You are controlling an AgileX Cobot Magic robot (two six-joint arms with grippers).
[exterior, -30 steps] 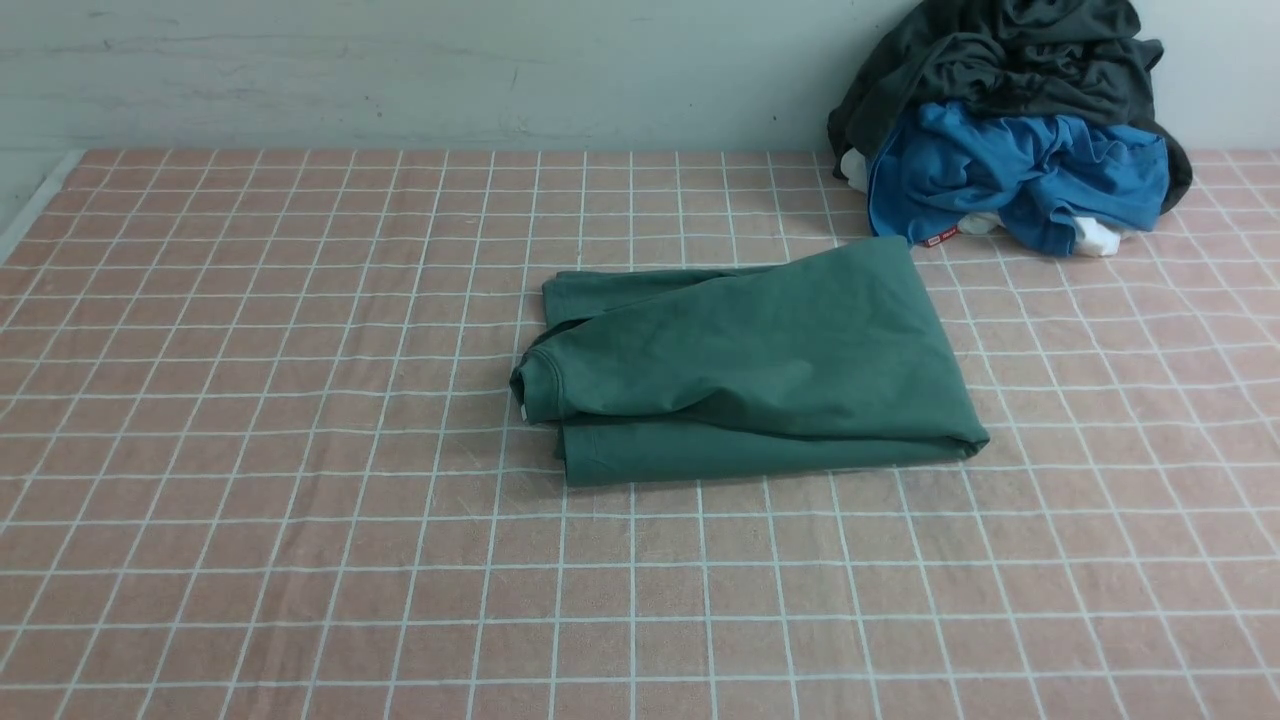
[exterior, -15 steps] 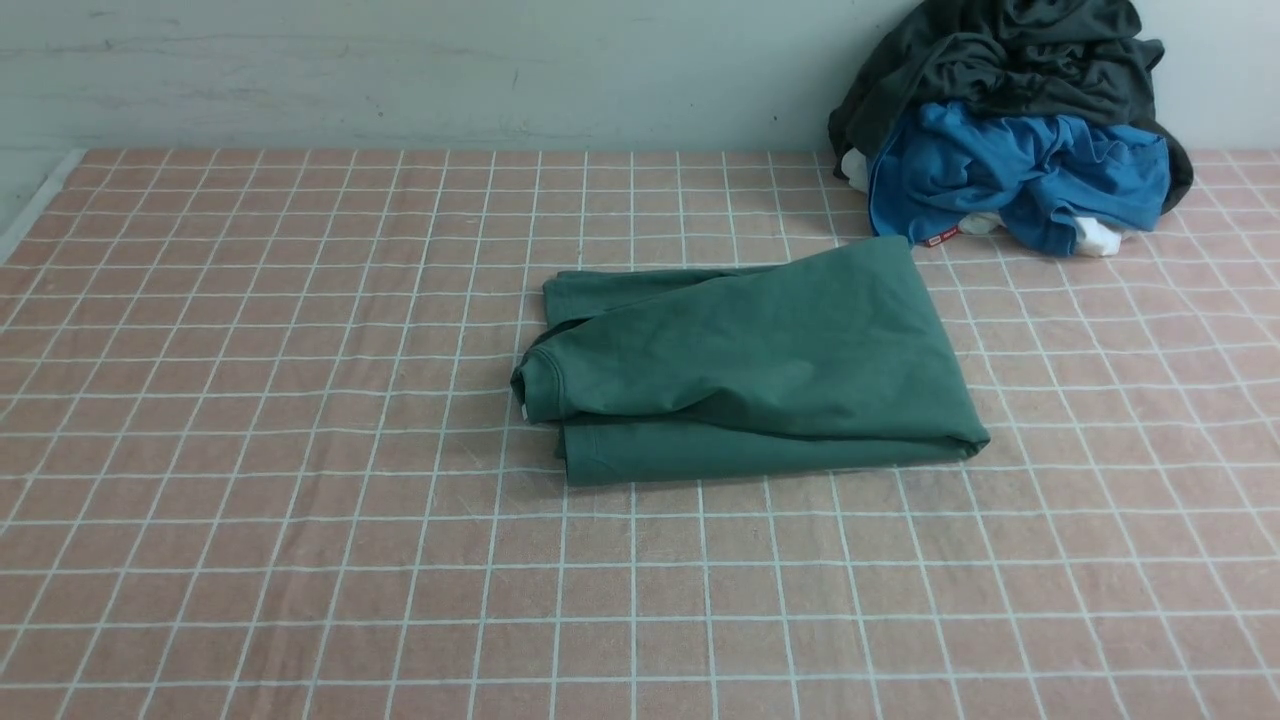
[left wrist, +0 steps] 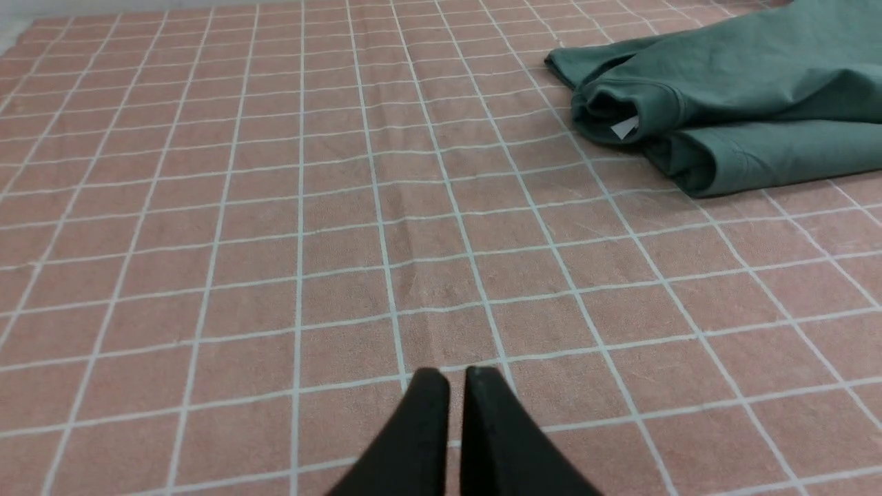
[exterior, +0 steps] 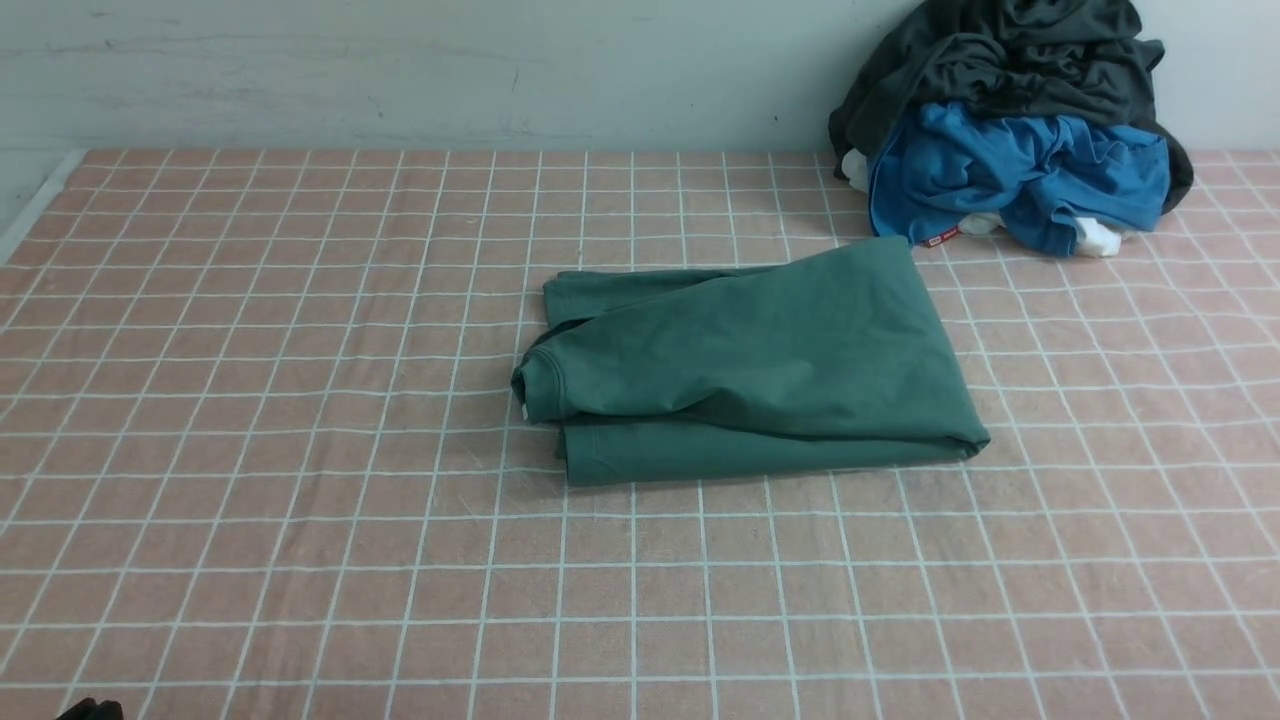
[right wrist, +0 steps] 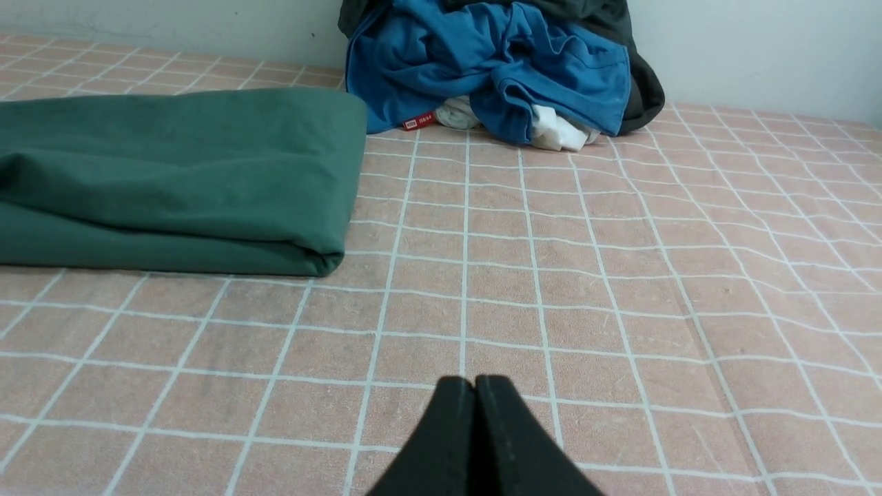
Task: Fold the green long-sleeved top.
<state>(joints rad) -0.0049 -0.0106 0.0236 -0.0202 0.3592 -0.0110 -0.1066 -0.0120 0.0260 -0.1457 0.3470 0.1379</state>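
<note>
My left gripper (left wrist: 448, 375): low over the checked cloth (exterior: 300, 450), fingers nearly together, holding nothing. My right gripper (right wrist: 475, 382): low over the same cloth, fingers pressed together, empty. One green long-sleeved top (exterior: 750, 365), folded, mid-table, well apart from both; long axis left to right, collar end toward my left. One blue garment (exterior: 1010, 170), one dark grey garment (exterior: 1000, 50), heaped far right.
</note>
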